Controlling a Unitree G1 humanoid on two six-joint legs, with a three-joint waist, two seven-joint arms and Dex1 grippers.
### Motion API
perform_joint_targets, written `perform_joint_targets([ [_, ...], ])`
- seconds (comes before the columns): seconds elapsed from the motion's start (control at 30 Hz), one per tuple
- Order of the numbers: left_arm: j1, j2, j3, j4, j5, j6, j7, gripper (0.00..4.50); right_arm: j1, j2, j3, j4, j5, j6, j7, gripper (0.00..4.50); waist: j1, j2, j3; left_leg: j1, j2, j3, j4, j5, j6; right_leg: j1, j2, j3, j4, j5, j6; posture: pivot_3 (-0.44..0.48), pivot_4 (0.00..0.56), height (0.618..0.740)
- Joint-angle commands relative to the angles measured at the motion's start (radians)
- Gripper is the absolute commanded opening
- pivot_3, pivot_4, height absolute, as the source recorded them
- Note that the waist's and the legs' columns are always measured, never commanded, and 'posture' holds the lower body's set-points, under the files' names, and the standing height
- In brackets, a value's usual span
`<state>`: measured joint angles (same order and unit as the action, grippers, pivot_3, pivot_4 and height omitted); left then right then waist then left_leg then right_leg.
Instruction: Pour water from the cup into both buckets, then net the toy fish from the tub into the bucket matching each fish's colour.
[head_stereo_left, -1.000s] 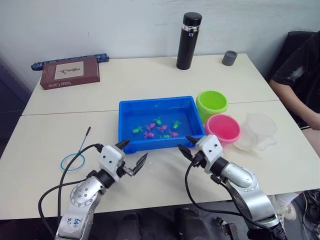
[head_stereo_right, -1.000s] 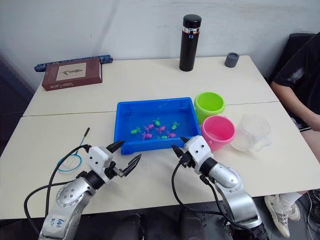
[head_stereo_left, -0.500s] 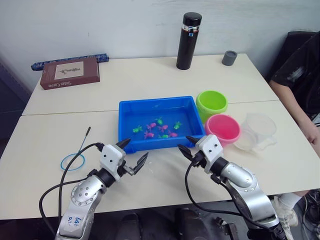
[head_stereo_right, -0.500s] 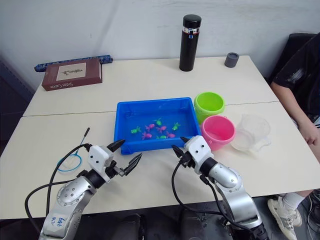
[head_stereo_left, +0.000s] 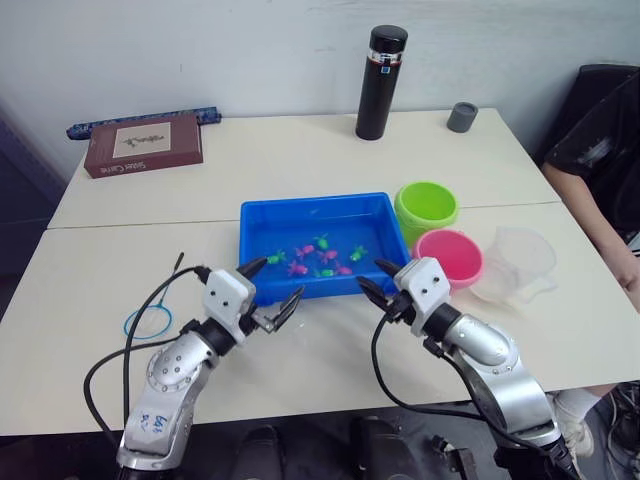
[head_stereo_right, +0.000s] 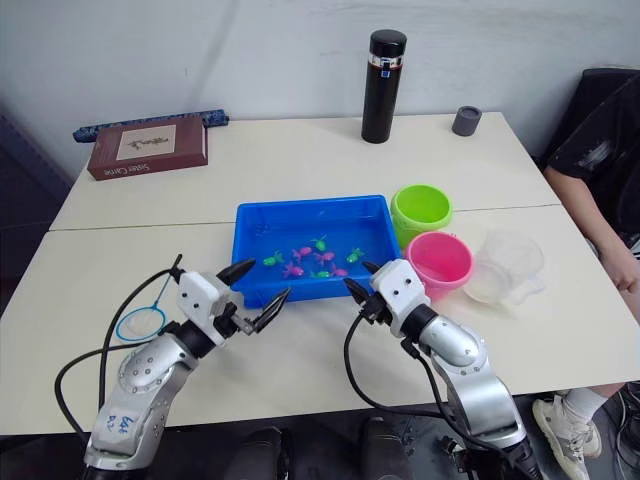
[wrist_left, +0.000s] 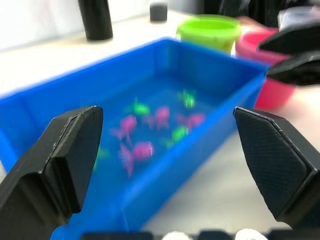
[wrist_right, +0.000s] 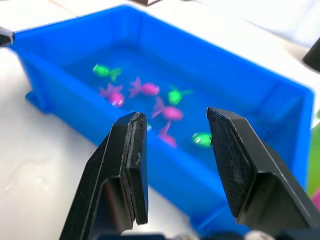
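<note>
The table (head_stereo_left: 120, 250) is wide and pale, and the blue tub (head_stereo_left: 322, 205) sits near its middle holding water and a scatter of pink and green fish (head_stereo_left: 325, 257). Just right of the tub stand the green bucket (head_stereo_left: 426, 209) and, nearer the front edge, the pink bucket (head_stereo_left: 449, 255), close together and perhaps touching, though that is hard to judge from here. The clear cup (head_stereo_left: 517, 262) stands upright just beside the pink bucket, on its right. A person (head_stereo_left: 605, 160) sits at the table's right end. Both arms reach in at the tub's near rim: the left gripper (head_stereo_left: 268, 287) has its fingers spread wide and holds nothing, and the right gripper (head_stereo_left: 375, 277) is also parted and empty, just off the tub's front right corner. The net (head_stereo_left: 148, 322) lies flat on the table well left of the tub, hoop towards the front.
</note>
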<state>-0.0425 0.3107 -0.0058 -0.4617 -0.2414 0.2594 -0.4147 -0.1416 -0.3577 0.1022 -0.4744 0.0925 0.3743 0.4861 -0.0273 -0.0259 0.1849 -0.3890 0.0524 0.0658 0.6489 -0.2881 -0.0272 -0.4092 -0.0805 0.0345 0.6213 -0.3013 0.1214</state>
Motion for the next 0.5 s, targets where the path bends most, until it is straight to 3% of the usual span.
perform_joint_targets([
  [0.03, -0.055, 0.011, 0.009, -0.041, -0.051, 0.039, -0.022, 4.49, -0.039, -0.014, -0.045, -0.069, 0.014, 0.018, -0.018, 2.09, 0.0, 0.0, 0.0, 0.0, 0.0, 0.0, 0.0, 0.0, 0.0, 0.0, 0.0, 0.0, 0.0, 0.0, 0.0, 0.0, 0.15, 0.74],
  [0.27, -0.212, 0.061, -0.033, -0.044, -0.177, 0.177, -0.146, 4.49, -0.187, -0.073, -0.231, -0.031, 0.02, 0.09, -0.087, 2.09, -0.001, 0.0, 0.0, 0.0, 0.0, 0.0, 0.0, 0.0, 0.0, 0.0, 0.001, 0.0, 0.0, 0.0, 0.001, 0.0, 0.15, 0.74],
  [0.5, -0.296, 0.07, -0.054, -0.005, -0.215, 0.211, -0.208, 4.49, -0.2, -0.111, -0.473, 0.027, 0.051, 0.17, -0.192, 2.09, 0.002, 0.0, 0.0, -0.001, -0.001, 0.0, 0.0, 0.0, 0.0, 0.0, 0.001, 0.001, -0.001, 0.0, 0.001, 0.0, 0.15, 0.74],
])
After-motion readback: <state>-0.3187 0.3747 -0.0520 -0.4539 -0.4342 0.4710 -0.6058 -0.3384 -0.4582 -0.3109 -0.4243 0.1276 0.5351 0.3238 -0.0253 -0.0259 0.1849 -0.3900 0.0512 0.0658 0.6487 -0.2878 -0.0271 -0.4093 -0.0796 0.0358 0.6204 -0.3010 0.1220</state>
